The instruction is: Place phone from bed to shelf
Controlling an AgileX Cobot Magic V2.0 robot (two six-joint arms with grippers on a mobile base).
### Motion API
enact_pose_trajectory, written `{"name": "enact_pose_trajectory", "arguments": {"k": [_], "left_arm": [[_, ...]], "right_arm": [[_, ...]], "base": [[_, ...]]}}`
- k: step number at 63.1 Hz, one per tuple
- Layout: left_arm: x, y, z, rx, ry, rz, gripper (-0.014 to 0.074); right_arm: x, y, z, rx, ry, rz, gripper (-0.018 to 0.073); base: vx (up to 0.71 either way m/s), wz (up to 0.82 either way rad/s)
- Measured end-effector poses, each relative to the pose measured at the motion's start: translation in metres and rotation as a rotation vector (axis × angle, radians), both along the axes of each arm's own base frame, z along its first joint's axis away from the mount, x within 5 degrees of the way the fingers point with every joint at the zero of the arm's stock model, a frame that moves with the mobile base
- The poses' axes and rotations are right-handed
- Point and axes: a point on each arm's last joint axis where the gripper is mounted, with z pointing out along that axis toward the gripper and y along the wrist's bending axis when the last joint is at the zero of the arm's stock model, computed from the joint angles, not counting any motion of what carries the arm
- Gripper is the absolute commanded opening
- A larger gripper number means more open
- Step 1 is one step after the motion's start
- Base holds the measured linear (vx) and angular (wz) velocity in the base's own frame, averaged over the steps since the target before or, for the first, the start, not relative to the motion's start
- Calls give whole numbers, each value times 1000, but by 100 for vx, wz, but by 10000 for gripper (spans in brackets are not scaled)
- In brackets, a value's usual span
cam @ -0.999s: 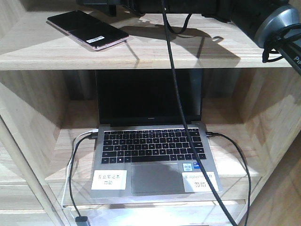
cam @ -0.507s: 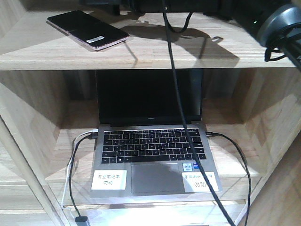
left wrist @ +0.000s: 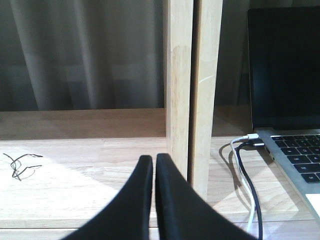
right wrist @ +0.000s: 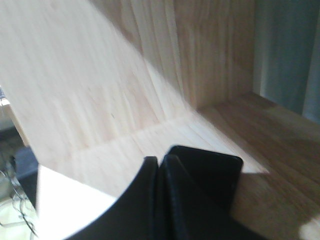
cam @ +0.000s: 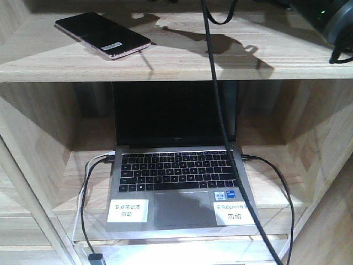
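Phone [cam: 102, 35] lies flat on the upper shelf [cam: 182, 58], toward ten o'clock in the front view, screen up, its rose-gold edge and small white sticker facing the camera, with nothing touching it. Nearest in that view, a black cable [cam: 229, 149] hangs down across the scene, passing in front of the laptop [cam: 179, 176], which sits open in the compartment below the shelf with two white labels on its palm rest and cords plugged into both sides. At one o'clock, at the top edge, part of the right arm [cam: 325, 19] shows above the shelf board, well apart from the phone.

In the left wrist view, the left gripper [left wrist: 154, 165] has its two black fingers pressed together with nothing between them, in front of a wooden upright [left wrist: 192, 95]; the laptop stands at three o'clock. In the right wrist view, the right gripper [right wrist: 159, 167] also has its fingers closed together, empty, over pale wood.
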Motion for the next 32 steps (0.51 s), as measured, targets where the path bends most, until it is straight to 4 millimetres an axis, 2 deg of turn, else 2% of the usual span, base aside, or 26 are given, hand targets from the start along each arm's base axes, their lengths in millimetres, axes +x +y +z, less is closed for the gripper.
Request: {"name": "enact_pose_trajectory", "arguments": {"k": [12,32], "left_arm": [[0,0,0,0,0,0,1],[0,0,0,0,0,0,1]], "right_arm": [[-9,-5,12,6,22,-21,-5],[-29,-23,34,-102,-9,-130,-5]], "base": [[0,0],[0,0]]}}
